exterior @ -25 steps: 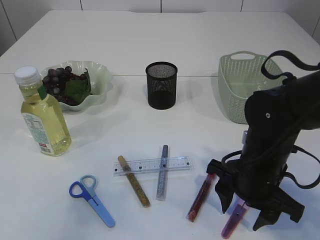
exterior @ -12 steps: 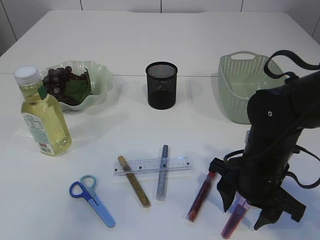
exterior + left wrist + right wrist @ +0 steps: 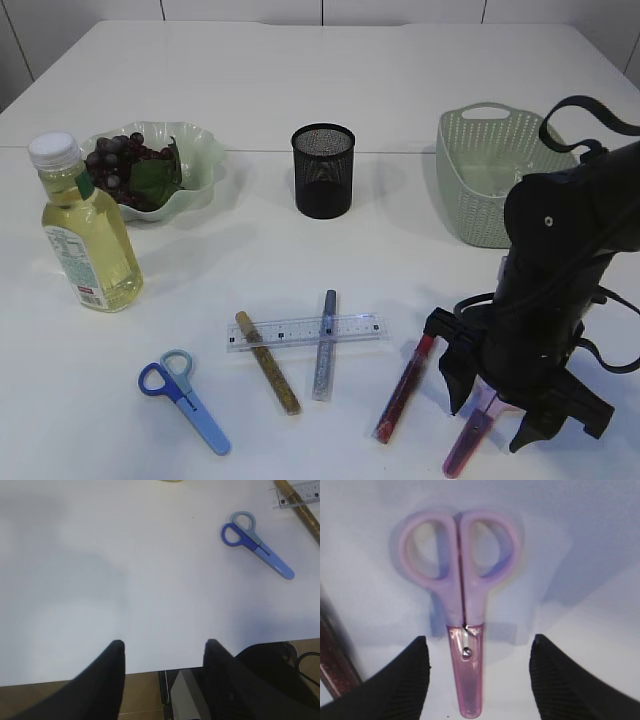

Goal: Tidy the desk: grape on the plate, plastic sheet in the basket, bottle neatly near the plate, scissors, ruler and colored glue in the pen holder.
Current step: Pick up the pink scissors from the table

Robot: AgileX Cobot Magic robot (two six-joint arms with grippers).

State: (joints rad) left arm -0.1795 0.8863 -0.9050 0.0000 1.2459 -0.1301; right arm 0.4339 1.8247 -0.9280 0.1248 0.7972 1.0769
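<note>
Pink scissors point(image 3: 464, 625) flat on bench point(image 3: 300, 80), seen centred between right jaws; long axis set along the gap, handles away from wrist. Right jaws wide open, nothing held. Left jaws part open, empty, farther off

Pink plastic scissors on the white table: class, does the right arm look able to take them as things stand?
Probably yes: the right pincer stands open astride the pink plastic scissors, and nothing lies between its fingers and them.

red glue tube point(image 3: 404, 388) lies just beside the pink scissors point(image 3: 464, 630), crowding the left approach.
</note>
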